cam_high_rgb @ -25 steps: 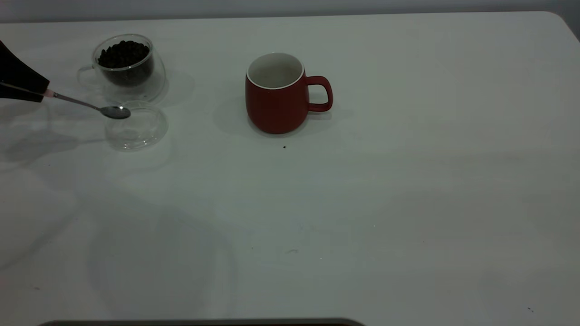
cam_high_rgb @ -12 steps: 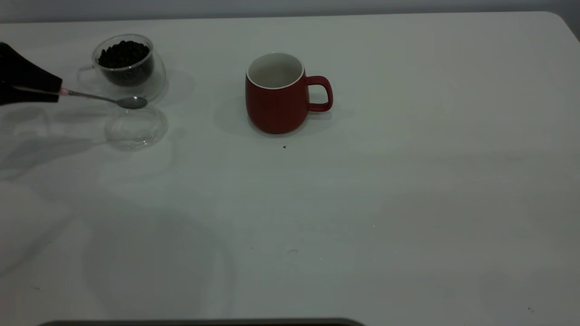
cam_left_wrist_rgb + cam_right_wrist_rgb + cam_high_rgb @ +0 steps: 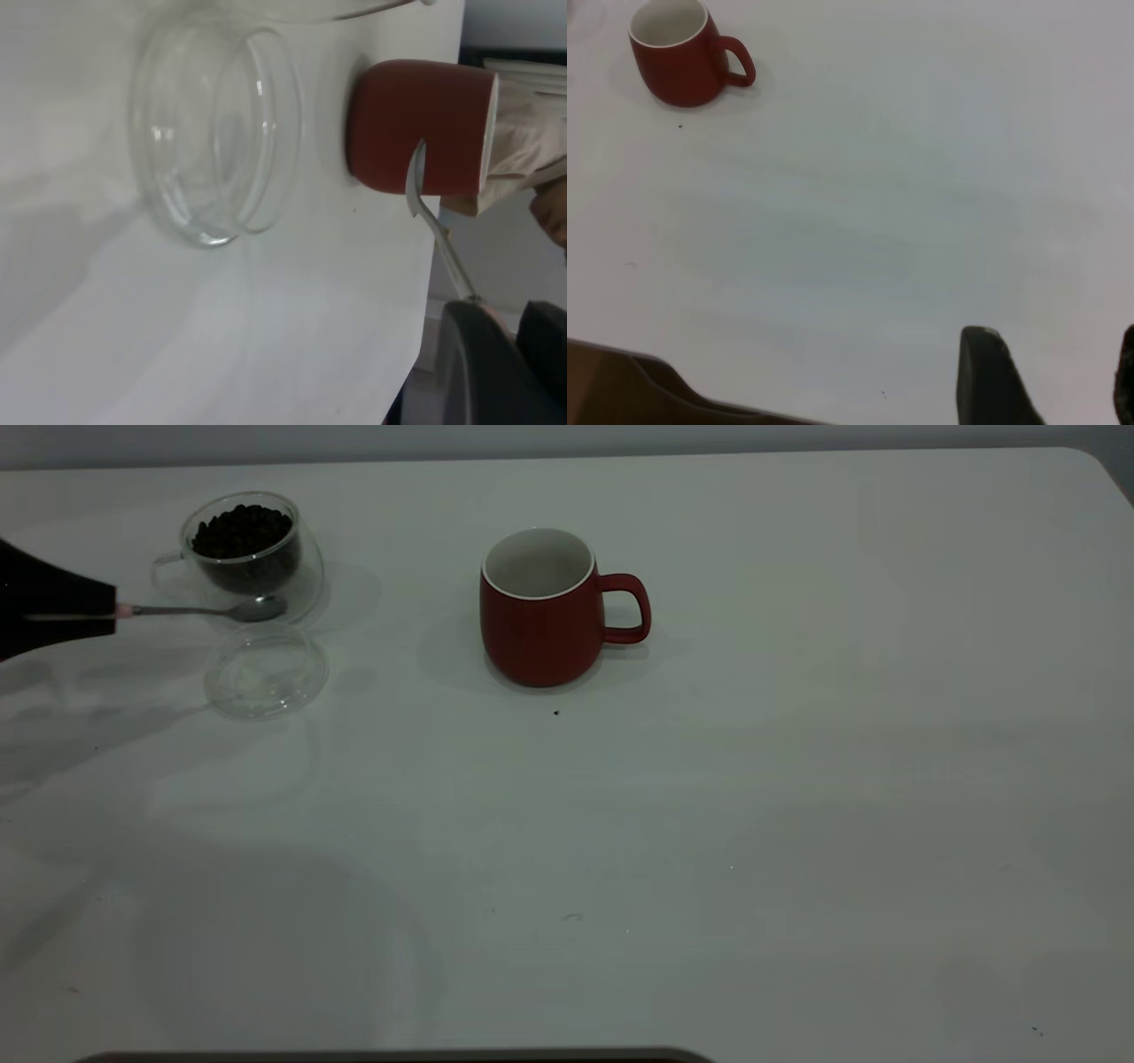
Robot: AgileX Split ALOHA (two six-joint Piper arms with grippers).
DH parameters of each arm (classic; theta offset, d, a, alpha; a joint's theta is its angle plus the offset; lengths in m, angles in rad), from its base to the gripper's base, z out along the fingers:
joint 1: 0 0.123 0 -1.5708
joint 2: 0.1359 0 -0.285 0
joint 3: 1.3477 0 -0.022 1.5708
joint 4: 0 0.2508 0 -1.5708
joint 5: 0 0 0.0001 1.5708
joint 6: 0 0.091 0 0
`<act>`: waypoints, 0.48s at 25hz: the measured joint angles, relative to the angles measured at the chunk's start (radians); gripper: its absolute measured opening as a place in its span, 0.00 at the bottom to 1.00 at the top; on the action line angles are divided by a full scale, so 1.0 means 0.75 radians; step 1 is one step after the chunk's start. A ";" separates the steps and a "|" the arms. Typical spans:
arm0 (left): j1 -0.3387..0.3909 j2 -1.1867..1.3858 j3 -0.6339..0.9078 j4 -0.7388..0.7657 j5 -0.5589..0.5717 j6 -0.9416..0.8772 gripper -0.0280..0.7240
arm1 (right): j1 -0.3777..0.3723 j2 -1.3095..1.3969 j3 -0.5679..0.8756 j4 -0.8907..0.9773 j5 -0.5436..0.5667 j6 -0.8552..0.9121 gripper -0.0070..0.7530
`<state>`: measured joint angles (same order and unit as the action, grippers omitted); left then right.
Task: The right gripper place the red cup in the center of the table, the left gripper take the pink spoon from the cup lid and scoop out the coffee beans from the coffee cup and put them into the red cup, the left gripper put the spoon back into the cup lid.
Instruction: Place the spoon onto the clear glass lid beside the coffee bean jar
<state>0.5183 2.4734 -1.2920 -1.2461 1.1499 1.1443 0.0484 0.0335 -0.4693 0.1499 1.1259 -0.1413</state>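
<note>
Now the left gripper [image 3: 106, 611] clamps the pink spoon [image 3: 199, 610] level beside the coffee cup [image 3: 244, 553].

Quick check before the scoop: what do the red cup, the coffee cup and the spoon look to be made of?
Red cup: probably glazed ceramic, opaque dark red outside, white inside and rim. Coffee cup: clear glass, apparently double-walled, the beans showing through. Pink spoon: shiny metal bowl and neck; the pale pink handle end, held in the left gripper, could be plastic or enamel.
</note>
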 joint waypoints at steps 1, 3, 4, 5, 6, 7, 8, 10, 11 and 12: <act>0.006 0.000 0.000 0.007 0.000 0.000 0.19 | 0.000 0.000 0.000 0.000 0.000 0.000 0.50; 0.017 0.000 0.000 0.013 -0.017 0.006 0.19 | 0.000 0.000 0.000 0.000 0.000 0.000 0.50; 0.017 0.000 0.000 0.013 -0.039 0.008 0.19 | 0.000 0.000 0.000 0.000 0.000 0.000 0.50; 0.018 0.000 0.000 0.013 -0.063 0.010 0.19 | 0.000 0.000 0.000 0.000 0.000 0.000 0.50; 0.018 0.000 0.000 0.013 -0.096 0.010 0.19 | 0.000 0.000 0.000 0.000 0.000 0.000 0.50; 0.018 0.000 0.000 0.013 -0.132 0.010 0.19 | 0.000 0.000 0.000 0.000 0.000 0.000 0.50; 0.018 0.000 0.000 0.013 -0.155 0.010 0.19 | 0.000 0.000 0.000 0.000 0.000 0.000 0.50; 0.018 0.000 0.000 0.013 -0.198 0.010 0.19 | 0.000 0.000 0.000 0.000 0.000 0.000 0.50; 0.018 0.000 0.000 0.013 -0.216 0.010 0.19 | 0.000 0.000 0.000 0.000 0.000 0.000 0.50; 0.018 0.000 0.000 0.013 -0.225 0.010 0.19 | 0.000 0.000 0.000 0.000 0.000 0.000 0.50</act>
<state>0.5319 2.4734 -1.2920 -1.2362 0.9808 1.1518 0.0484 0.0335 -0.4693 0.1499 1.1259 -0.1413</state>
